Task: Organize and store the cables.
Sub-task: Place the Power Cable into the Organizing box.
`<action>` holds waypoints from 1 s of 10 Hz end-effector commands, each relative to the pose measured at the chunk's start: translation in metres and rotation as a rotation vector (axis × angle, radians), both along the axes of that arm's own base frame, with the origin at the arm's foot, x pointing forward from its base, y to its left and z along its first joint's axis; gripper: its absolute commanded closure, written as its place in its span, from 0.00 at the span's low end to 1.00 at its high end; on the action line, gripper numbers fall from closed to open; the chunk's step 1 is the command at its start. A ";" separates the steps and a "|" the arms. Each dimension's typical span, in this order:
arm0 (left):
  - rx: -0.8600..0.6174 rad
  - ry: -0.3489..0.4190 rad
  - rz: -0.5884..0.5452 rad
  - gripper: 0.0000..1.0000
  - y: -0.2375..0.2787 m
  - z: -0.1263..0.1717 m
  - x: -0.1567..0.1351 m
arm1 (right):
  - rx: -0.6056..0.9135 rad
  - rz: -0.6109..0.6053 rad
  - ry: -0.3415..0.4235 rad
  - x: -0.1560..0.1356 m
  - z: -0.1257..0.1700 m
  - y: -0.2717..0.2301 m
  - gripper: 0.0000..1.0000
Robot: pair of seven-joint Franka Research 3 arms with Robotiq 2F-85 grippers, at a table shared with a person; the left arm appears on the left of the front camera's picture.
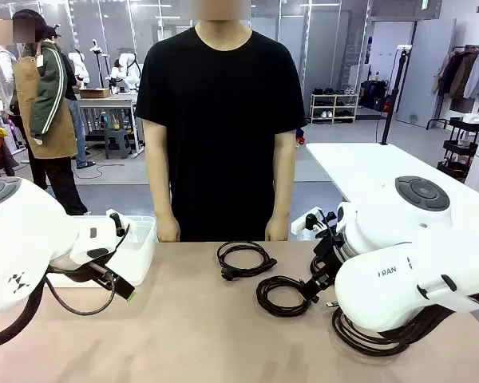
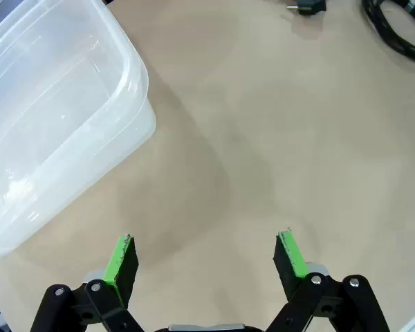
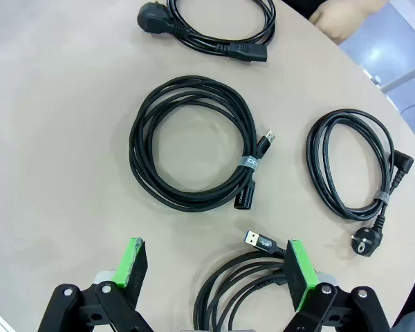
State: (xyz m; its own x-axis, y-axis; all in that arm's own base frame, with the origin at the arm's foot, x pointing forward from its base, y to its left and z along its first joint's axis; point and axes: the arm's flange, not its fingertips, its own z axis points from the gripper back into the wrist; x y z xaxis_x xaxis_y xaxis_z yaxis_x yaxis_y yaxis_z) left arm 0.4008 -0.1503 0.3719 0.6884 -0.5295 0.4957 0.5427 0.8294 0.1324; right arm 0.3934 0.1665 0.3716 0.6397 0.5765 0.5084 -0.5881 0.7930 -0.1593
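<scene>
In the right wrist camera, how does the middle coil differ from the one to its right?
The middle coil is round with many turns; the right coil is a narrower oval with fewer. The middle coil ends in a USB plug, the right coil in a round mains plug. Both are black, lie flat and are bound by grey ties.

On my left the tub (image 1: 144, 254) sits on the table (image 1: 191, 335), and my left pincer (image 2: 206, 252) hangs over bare tabletop just beside it. Toward my right lie the cables. One coil (image 1: 245, 259) is at the far edge before the person (image 1: 220, 120), and a second coil (image 1: 281, 295) is nearer me. A third coil (image 3: 353, 166) lies beside that (apart, not touching), and a fourth coil (image 3: 242, 294) is beneath my right pincer (image 3: 214, 261).
</scene>
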 end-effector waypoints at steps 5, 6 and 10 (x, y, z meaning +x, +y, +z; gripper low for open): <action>0.000 0.000 -0.001 0.00 0.000 0.000 0.000 | 0.000 0.000 0.000 0.000 0.000 0.000 0.00; 0.000 0.000 -0.001 0.00 0.000 0.000 0.000 | 0.000 0.000 0.000 0.000 0.000 0.000 0.00; 0.000 0.000 -0.001 0.00 0.000 0.000 0.000 | 0.000 0.000 0.000 0.000 0.000 0.000 0.00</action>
State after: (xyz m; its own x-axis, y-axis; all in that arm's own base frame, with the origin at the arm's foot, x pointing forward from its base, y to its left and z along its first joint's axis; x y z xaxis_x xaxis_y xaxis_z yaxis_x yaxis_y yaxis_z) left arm 0.4005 -0.1511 0.3719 0.6874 -0.5310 0.4955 0.5441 0.8284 0.1329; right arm 0.3934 0.1665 0.3716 0.6385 0.5782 0.5079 -0.5892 0.7918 -0.1607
